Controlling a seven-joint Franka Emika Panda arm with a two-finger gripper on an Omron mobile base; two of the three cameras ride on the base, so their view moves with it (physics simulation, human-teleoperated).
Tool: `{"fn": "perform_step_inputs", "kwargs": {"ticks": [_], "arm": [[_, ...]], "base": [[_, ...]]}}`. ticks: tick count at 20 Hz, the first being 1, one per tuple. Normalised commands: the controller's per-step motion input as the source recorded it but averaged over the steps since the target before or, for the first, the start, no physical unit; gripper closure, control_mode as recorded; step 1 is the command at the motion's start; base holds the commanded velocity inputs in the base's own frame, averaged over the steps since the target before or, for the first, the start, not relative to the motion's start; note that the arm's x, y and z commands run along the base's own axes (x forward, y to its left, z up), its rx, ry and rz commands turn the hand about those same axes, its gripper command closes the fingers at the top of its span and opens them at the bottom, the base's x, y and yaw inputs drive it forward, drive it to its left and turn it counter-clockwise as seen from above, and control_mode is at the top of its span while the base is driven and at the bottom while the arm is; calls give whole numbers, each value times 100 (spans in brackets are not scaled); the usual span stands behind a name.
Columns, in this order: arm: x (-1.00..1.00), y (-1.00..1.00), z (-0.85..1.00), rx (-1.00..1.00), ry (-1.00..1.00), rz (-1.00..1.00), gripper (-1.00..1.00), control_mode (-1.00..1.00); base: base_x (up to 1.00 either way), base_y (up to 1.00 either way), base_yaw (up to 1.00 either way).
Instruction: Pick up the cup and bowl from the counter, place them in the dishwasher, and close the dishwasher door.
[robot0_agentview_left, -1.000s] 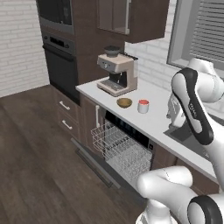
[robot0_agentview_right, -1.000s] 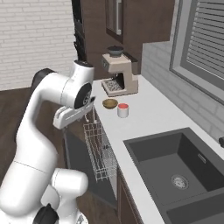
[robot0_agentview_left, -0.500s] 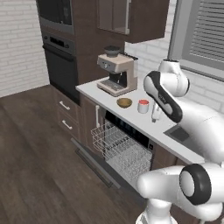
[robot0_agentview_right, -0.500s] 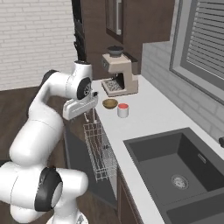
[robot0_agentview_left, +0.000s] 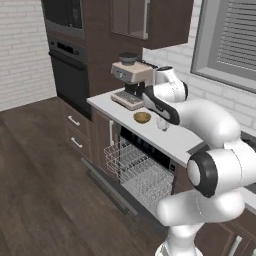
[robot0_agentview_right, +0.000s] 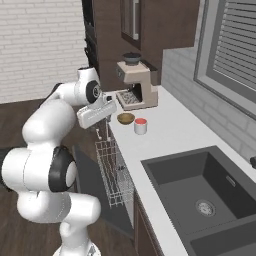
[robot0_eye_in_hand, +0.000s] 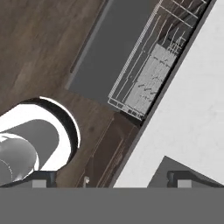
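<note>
In the right base view the white arm bends over the front edge of the counter (robot0_agentview_right: 180, 131), and its pincer (robot0_agentview_right: 103, 131) hangs above the pulled-out wire rack (robot0_agentview_right: 114, 172) of the dishwasher (robot0_agentview_right: 107, 185). The two thin fingers (robot0_agentview_right: 107, 129) stand spread wide apart with nothing between them. The dishwasher door (robot0_agentview_right: 92, 186) lies folded down flat in front of the rack. To the right of the pincer, on the counter, sits the bowl (robot0_agentview_right: 125, 118), and just beside it, further right, the cup (robot0_agentview_right: 141, 125) with its red top; the two are near each other but apart. Behind them stands a coffee machine (robot0_agentview_right: 135, 87), and further right the dark sink (robot0_agentview_right: 200, 192) is set into the counter. In the hand view the door (robot0_eye_in_hand: 107, 57), the rack (robot0_eye_in_hand: 148, 65) and the counter edge (robot0_eye_in_hand: 188, 109) run side by side.
</note>
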Motion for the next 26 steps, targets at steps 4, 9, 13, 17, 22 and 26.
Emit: {"fn": "perform_step_inputs", "kwargs": {"ticks": [4, 9, 13, 17, 22, 26], "arm": [[54, -28, 0, -12, 0, -7, -100, -100], [36, -35, 0, -15, 0, -2, -100, -100], [19, -27, -1, -10, 0, -2, -100, -100], [31, -12, -23, 0, 0, -1, -100, -100], [26, -16, -36, 0, 0, 0, -100, -100], [23, -19, -46, 0, 0, 0, -100, -100]], "base": [[0, 0, 0], [0, 0, 0], [0, 0, 0], [0, 0, 0], [0, 0, 0], [0, 0, 0]]}}
